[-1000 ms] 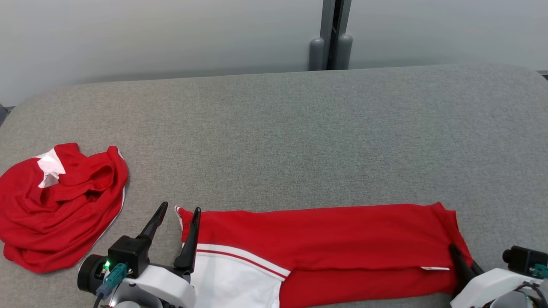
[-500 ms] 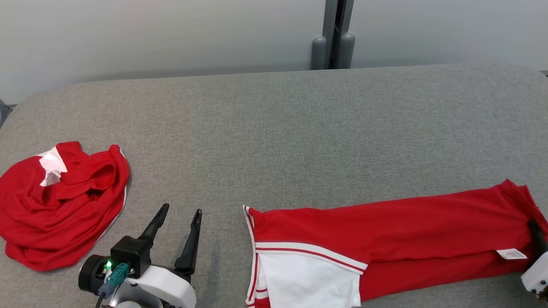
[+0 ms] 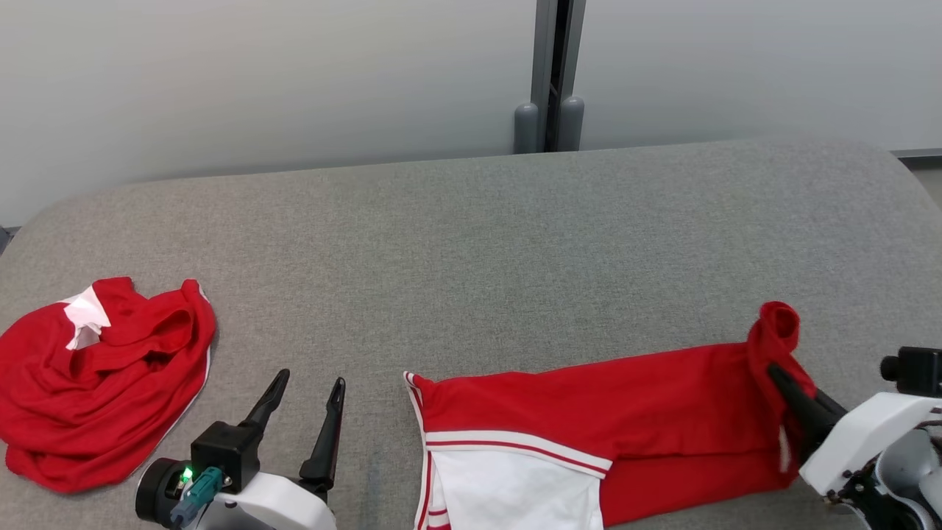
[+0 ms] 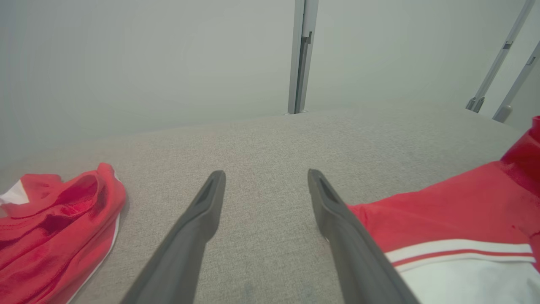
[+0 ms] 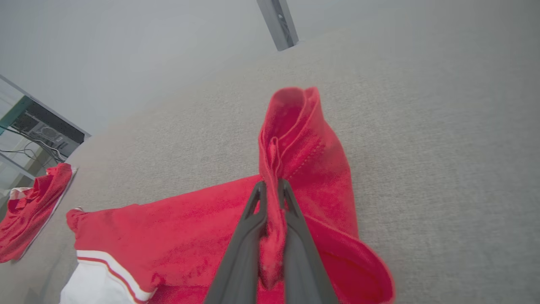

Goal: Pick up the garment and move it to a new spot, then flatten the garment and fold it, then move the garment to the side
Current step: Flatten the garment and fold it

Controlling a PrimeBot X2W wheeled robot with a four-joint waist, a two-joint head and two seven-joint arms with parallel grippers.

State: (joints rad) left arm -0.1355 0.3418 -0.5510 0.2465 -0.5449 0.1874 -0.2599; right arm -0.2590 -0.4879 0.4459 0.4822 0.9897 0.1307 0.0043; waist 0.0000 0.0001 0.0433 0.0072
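Ignore the soft, crumpled red heap [image 3: 103, 383] far left. Rest the left gripper [image 3: 310, 379], fingers spread and empty, over the grey woven surface [image 3: 471, 243]. Raise the right end of the folded red-and-white garment [image 3: 589, 405], lying front and right of centre, sparing the limp knit fresh wrinkles. Lift via the right gripper [image 3: 776, 374], fingers pinching its bunched right end.

The garment [image 3: 625, 401], red with a white, red-striped panel at its left end, lies folded into a long band along the table's [image 3: 471, 243] near edge, right of middle. Its red right end stands lifted and bunched.
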